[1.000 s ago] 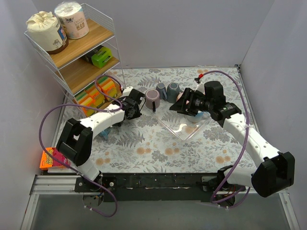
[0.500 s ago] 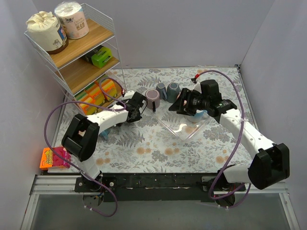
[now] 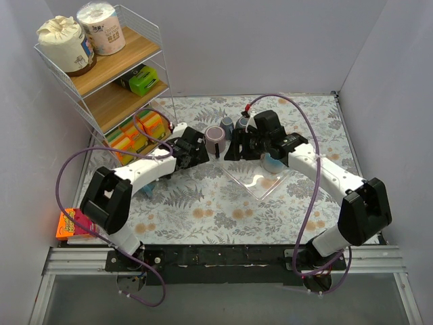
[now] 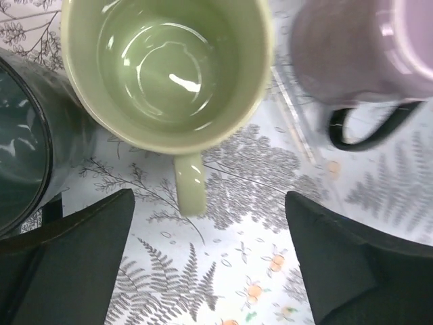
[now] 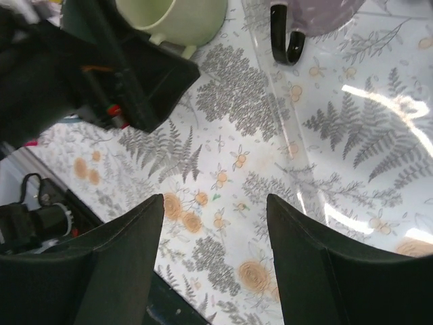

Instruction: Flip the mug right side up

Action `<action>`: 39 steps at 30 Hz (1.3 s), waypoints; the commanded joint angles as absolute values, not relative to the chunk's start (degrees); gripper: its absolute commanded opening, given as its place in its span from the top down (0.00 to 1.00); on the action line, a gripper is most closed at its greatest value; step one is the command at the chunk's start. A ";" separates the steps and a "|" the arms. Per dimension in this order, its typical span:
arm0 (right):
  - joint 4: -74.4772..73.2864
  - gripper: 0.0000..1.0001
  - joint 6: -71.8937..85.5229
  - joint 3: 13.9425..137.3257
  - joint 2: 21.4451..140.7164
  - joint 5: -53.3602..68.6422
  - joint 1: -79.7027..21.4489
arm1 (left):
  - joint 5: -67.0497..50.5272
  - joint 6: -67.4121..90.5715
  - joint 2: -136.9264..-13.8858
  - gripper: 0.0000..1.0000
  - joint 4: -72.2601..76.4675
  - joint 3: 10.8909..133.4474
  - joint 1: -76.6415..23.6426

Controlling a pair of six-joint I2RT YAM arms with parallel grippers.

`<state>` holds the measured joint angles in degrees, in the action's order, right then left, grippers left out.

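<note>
A pale green mug (image 4: 166, 61) stands on the floral table with its mouth facing the left wrist camera and its inside bare. Its handle (image 4: 189, 183) points at my left gripper (image 4: 210, 203), which is open just short of it with nothing between the fingers. In the top view the left gripper (image 3: 198, 150) covers this mug. The green mug (image 5: 172, 17) shows again in the right wrist view, behind the left gripper's black body. My right gripper (image 5: 215, 200) hangs open over the table beside the mugs, holding nothing; in the top view the right gripper (image 3: 233, 150) is right of the left one.
A mauve mug (image 3: 215, 135) with a black handle (image 4: 358, 128) sits just right of the green one, and a dark mug (image 4: 20, 149) just left. Two grey-blue mugs (image 3: 235, 126) stand behind. A clear tray (image 3: 260, 184) holds a light blue mug (image 3: 274, 162). A wire shelf (image 3: 101, 74) fills the back left.
My left gripper's jaws have opened. The right arm has moved slightly left and down beside the mugs.
</note>
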<state>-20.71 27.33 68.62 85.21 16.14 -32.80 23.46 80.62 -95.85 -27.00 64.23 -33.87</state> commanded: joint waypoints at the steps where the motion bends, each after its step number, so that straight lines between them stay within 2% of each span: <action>1: -15.74 0.30 21.10 71.98 88.94 9.23 -34.63 | 20.40 82.88 -87.37 0.02 -27.42 66.01 -33.84; 8: -13.98 0.29 16.43 78.65 98.43 1.33 -38.32 | 14.68 84.02 -75.51 0.02 -28.21 65.13 -33.84; 16: -10.81 0.31 15.91 83.14 107.13 -2.19 -40.43 | 12.14 83.50 -60.57 0.02 -21.10 61.96 -33.75; 22: -6.42 0.33 15.12 83.75 111.35 -7.81 -41.75 | 8.54 84.90 -57.83 0.02 -21.27 62.05 -33.75; 34: -8.52 0.36 15.99 91.05 118.47 -19.50 -42.89 | 1.32 88.68 -54.84 0.02 -18.28 59.41 -33.66; 37: -9.05 0.39 16.78 91.76 119.27 -21.00 -43.07 | 1.23 88.24 -54.58 0.02 -18.63 59.59 -33.75; 39: -9.05 0.45 16.61 92.02 119.53 -21.09 -43.15 | 1.49 88.33 -54.32 0.02 -18.72 59.24 -33.75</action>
<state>-10.37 16.34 89.10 118.74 -17.43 -42.70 2.46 88.36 -56.38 -18.94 59.59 -33.87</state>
